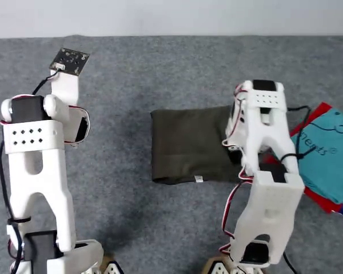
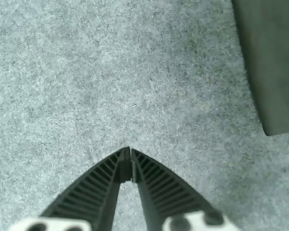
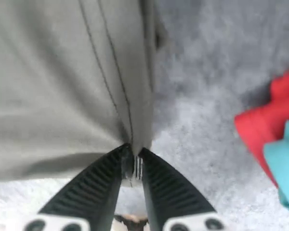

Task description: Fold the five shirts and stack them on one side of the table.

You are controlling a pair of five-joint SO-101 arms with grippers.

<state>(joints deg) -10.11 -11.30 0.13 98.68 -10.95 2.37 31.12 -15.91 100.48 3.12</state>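
Observation:
An olive green shirt (image 1: pixel 188 145), folded into a rectangle, lies mid-table. My right gripper (image 3: pixel 133 155) is shut on the hem at its right edge, where the olive shirt (image 3: pixel 62 72) lifts slightly; the right arm (image 1: pixel 263 142) covers that edge from above. A stack of shirts (image 1: pixel 326 157), teal on top of red and blue, sits at the right side. My left gripper (image 2: pixel 130 155) is shut on nothing above bare carpet, left of the olive shirt (image 2: pixel 274 62).
Grey carpet (image 1: pixel 131 74) covers the table. The red shirt (image 3: pixel 265 125) and teal shirt (image 3: pixel 284 163) of the stack lie close beside the right gripper. A small black circuit board (image 1: pixel 70 60) sits on the left arm at the far left.

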